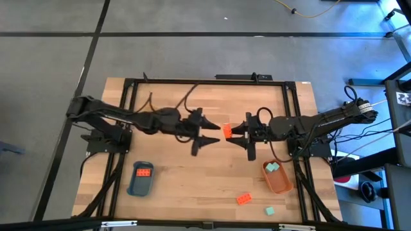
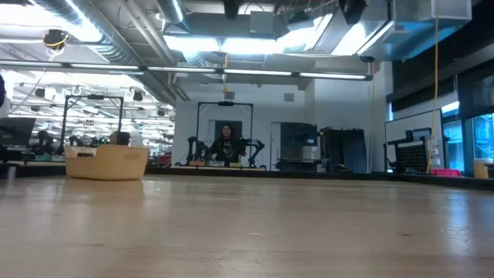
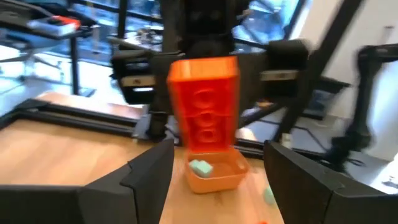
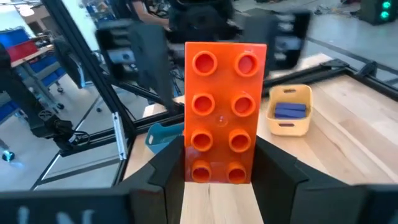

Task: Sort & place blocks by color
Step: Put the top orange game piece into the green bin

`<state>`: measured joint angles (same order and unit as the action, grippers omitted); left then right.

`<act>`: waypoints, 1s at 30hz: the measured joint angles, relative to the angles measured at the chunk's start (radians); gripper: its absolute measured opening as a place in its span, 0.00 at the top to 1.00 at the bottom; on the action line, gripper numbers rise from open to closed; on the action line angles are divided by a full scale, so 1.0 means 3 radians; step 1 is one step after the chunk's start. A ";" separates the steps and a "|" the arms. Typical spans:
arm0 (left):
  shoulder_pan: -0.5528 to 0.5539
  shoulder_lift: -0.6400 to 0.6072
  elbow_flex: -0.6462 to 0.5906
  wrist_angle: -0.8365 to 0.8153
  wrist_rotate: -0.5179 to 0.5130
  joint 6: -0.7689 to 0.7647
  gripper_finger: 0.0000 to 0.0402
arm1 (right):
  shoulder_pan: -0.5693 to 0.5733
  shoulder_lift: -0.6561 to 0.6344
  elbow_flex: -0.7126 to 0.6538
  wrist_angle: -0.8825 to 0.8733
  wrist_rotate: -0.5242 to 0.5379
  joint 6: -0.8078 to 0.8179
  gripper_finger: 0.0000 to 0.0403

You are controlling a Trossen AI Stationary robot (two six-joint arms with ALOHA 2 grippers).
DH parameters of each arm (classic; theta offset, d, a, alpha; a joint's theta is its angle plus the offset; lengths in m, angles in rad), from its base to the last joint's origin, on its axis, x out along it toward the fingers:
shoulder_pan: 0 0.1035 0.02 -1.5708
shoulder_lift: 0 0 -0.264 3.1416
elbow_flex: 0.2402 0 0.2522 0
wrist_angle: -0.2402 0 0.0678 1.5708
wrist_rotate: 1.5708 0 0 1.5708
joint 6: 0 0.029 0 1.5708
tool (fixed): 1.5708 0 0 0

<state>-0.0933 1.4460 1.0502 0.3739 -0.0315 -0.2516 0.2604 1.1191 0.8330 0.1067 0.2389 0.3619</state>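
Mid-air over the worktop (image 1: 192, 173), a handover is under way. The right gripper (image 1: 235, 135) has its jaws clamped on the lower end of a studded orange brick (image 4: 224, 112), while the left gripper (image 1: 212, 130), just across from it, has its jaws spread wide and clear of the brick's sides. To do this well, I'd say the left arm should move straight in and close on the brick, and the right should keep its grip firm until the left has it, then let go so the left can carry it off to the tray (image 1: 140, 178) with the matching orange piece.

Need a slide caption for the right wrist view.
Right gripper holds an orange studded brick upright; yellow tray with a blue block beyond.
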 joint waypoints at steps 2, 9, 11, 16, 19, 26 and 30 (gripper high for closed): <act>-0.0005 0.0115 0.0068 0.0047 -0.0142 0.0001 0.40 | 0.0001 0.0000 0.0001 0.0034 -0.0018 -0.0020 0.64; -0.0007 0.0294 0.0172 0.0338 -0.0185 0.0092 0.40 | 0.0006 -0.0016 0.0009 0.0039 -0.0041 -0.0103 0.64; -0.0004 0.0294 0.0172 0.0343 -0.0178 0.0094 0.40 | 0.0004 -0.0014 0.0009 0.0033 -0.0039 -0.0132 0.64; -0.0001 0.0279 0.0180 0.0490 0.0144 0.0085 0.40 | 0.0000 0.0006 0.0002 0.0028 -0.0044 -0.0204 0.64; -0.0012 0.0281 0.0180 0.0575 0.0234 0.0091 0.40 | 0.0003 -0.0003 0.0004 0.0060 -0.0069 -0.0263 0.64; 0.0031 0.0299 0.0181 0.0588 0.0069 0.0172 0.40 | -0.0011 0.0001 0.0004 0.0061 -0.0086 -0.0266 0.64; 0.0063 0.0365 0.0181 0.0680 0.0001 0.0170 0.40 | -0.0011 0.0001 0.0004 0.0045 -0.0087 -0.0279 0.64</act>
<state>-0.0743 1.5555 1.1046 0.5778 -0.0313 -0.2005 0.2569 1.1194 0.8341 0.1203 0.2127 0.2784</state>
